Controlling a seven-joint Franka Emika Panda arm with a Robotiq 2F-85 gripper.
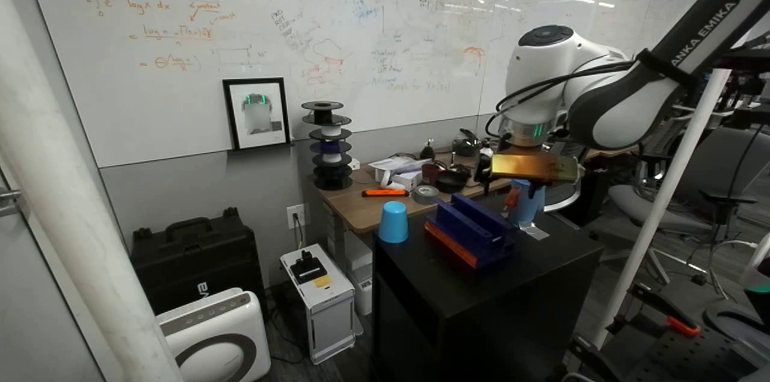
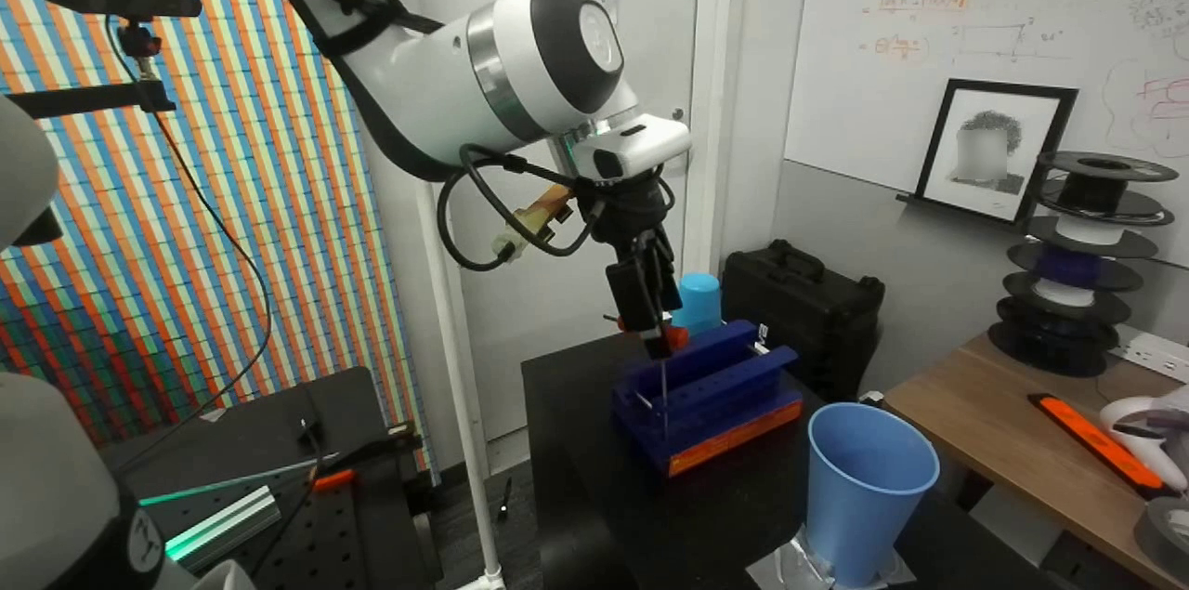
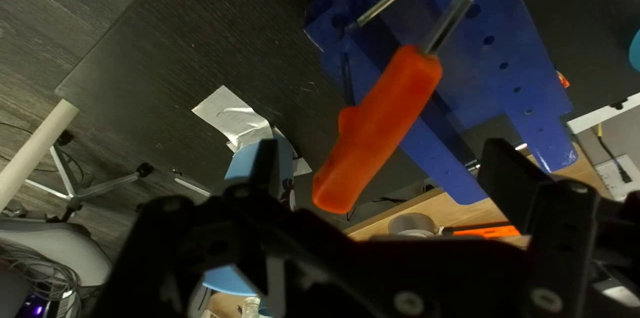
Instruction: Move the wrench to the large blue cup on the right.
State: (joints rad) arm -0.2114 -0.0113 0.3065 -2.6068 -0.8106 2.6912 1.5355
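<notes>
Nearest me in an exterior view, large blue cup [image 2: 864, 497] stood upright on the black worktop [image 2: 743, 497], shiny tape [image 2: 785, 567] at its base, with the blue rack [image 2: 734, 386] just beyond, apart from it. Orange-handled wrench [image 3: 378, 128] was at one end of that rack, handle on top, thin shaft pointing down (couldn't tell if it sat in a hole), and in the wrist view the fingers [image 3: 507, 178] stood wide apart, handle showing in the space between, nothing gripped. Cyan cup [image 2: 697, 300] stood upside down past the rack, then black case [image 2: 803, 304] beyond the worktop.
</notes>
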